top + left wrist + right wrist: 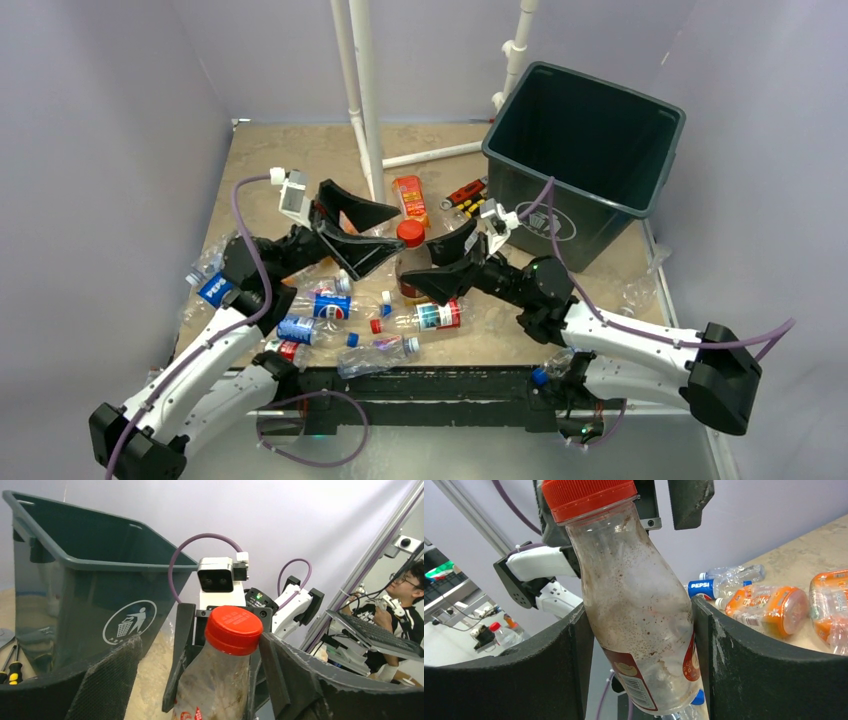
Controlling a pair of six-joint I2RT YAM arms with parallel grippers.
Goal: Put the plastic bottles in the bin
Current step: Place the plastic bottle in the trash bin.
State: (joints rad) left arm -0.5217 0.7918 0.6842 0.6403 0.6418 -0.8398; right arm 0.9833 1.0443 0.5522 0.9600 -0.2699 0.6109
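My right gripper (418, 268) is shut on a dirty clear bottle (410, 262) with a red cap (411, 234) and a red label, held upright above the table. In the right wrist view both pads (574, 650) press the bottle's body (639, 605). My left gripper (385, 232) is open wide around the bottle's top. In the left wrist view its right finger (280, 670) touches the red cap (233, 629) and its left finger (107, 680) stands well apart. The dark green bin (585, 140) with the white trash symbol (129, 622) stands at the back right.
Several crushed Pepsi and red-label bottles (330, 305) lie at the near left and front of the table. An orange-label bottle (410, 197) and small red, yellow and black tools (465, 195) lie behind the grippers. White pipes (365, 90) rise at the back centre.
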